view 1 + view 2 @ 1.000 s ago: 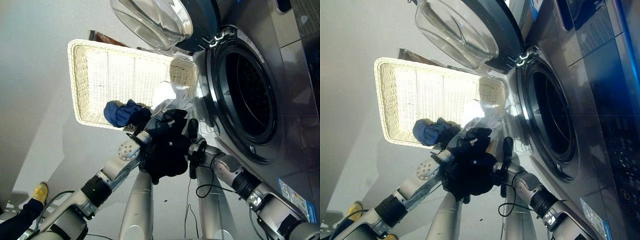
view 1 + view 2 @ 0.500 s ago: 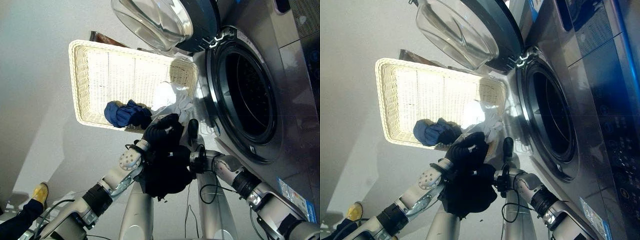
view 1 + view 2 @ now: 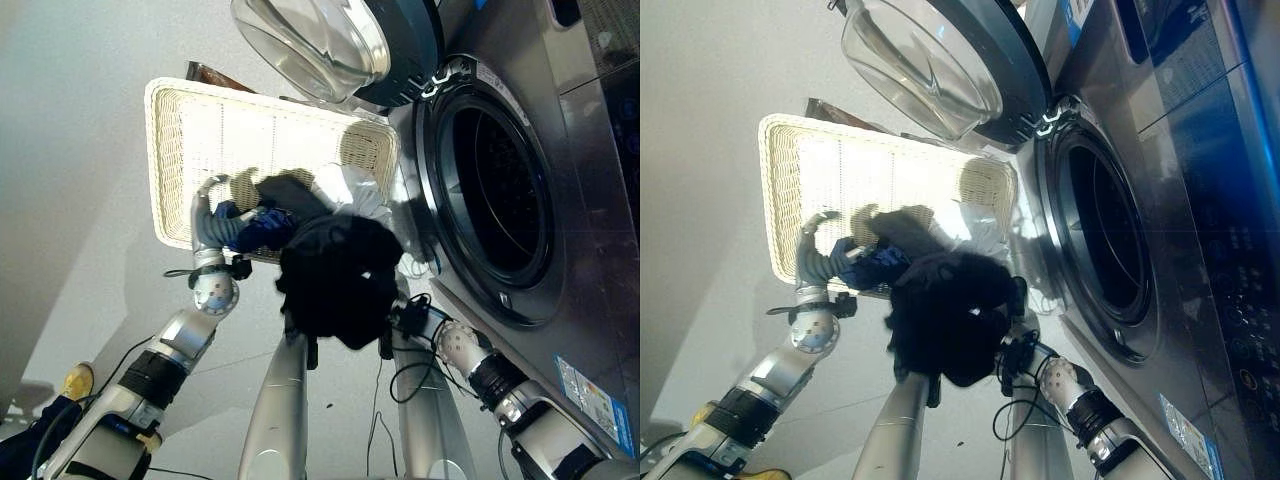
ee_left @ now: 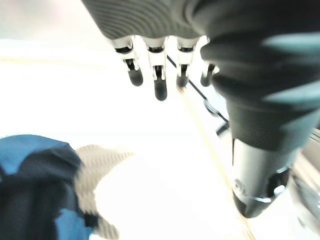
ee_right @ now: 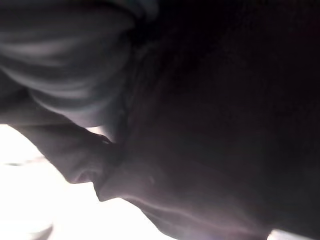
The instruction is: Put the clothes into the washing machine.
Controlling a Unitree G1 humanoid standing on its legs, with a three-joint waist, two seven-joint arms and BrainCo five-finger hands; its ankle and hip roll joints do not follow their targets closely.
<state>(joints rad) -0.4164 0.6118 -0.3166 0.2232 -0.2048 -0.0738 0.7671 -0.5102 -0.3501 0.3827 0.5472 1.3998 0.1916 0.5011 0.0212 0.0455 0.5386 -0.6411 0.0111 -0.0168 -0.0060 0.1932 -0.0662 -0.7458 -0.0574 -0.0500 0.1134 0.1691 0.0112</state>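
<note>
Labels come first: a blue-and-white sticker (image 3: 592,392) sits low on the washing machine (image 3: 590,190) front, its print too small to read. Nearest the camera, a black garment (image 3: 337,277) hangs bunched in the air, held up at the end of the right arm over the basket's near edge and my legs. The right hand is buried in the cloth (its fingers are hidden, so whether they clench cannot be told); its wrist view shows dark folds close up. Further out, the left hand (image 3: 212,208) reaches over the white wicker basket (image 3: 170,160) with fingers straight and released, holding nothing, just beside a blue garment (image 3: 255,228) in the basket. A white garment (image 3: 350,188) lies at the basket's end nearest the machine. Beyond, the round glass door (image 3: 315,45) stands open, and the drum (image 3: 495,190) is dark inside.
</note>
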